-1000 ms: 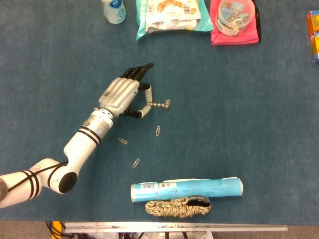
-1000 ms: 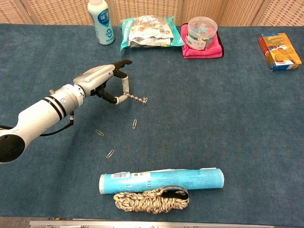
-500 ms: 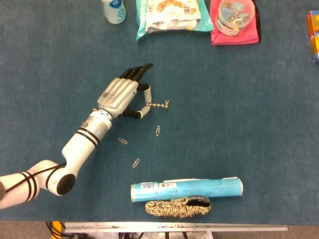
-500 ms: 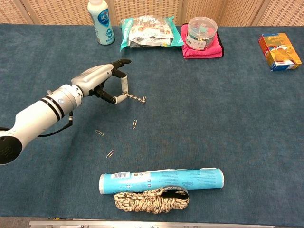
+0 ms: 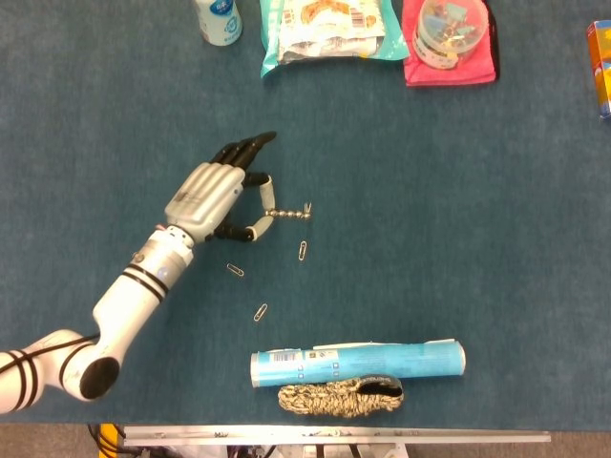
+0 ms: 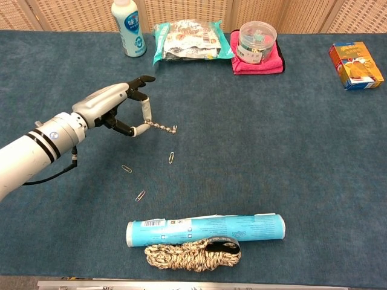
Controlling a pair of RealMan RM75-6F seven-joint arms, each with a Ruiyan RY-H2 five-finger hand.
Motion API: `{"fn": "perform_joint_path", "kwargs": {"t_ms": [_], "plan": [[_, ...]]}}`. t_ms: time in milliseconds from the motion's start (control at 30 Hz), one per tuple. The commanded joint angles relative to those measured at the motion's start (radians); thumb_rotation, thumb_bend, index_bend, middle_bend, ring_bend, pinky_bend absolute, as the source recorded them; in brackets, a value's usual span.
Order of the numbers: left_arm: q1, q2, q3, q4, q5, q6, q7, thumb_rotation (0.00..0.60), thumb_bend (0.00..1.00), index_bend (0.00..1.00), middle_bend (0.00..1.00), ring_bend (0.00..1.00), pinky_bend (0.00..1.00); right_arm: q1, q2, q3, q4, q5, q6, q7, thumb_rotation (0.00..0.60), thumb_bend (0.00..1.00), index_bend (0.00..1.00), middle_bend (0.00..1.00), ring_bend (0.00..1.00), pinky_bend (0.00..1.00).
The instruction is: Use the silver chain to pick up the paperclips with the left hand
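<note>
Left robot hand pinches silver chain, other fingers extended.

This looks like a staged test bench in a lab rather than a home. A desk covered in dark blue felt carries unrelated goods spread well apart: a white bottle, a snack packet, a small box and a coiled rope. Woven panels close off the far edge.
</note>
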Motion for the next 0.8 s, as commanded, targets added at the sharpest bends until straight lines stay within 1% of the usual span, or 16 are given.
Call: {"fn": "perform_joint_path", "kwargs": {"t_ms": [33, 300, 800], "plan": [[0.013, 0.013, 0.011, -0.023, 0.006, 0.008, -0.01, 0.6, 0.36, 0.6, 0.0, 0.0, 0.07, 0.004, 0.004, -0.004, -0.005, -0.005, -0.005, 0.004, 0.6, 0.0, 0.0, 0.06, 0.03, 0.22], [0.027, 0.016, 0.027, -0.041, 0.015, 0.012, -0.013, 0.6, 0.36, 0.6, 0.0, 0.0, 0.07, 0.013, 0.013, -0.019, -0.018, -0.026, -0.02, 0.011, 0.6, 0.0, 0.0, 0.06, 0.03, 0.22], [0.049, -0.029, 0.056, -0.014, 0.01, -0.003, -0.025, 0.6, 0.36, 0.61, 0.0, 0.0, 0.07, 0.021, 0.007, -0.028, -0.011, -0.02, -0.037, 0.022, 0.6, 0.0, 0.0, 0.06, 0.03, 0.22]]}}
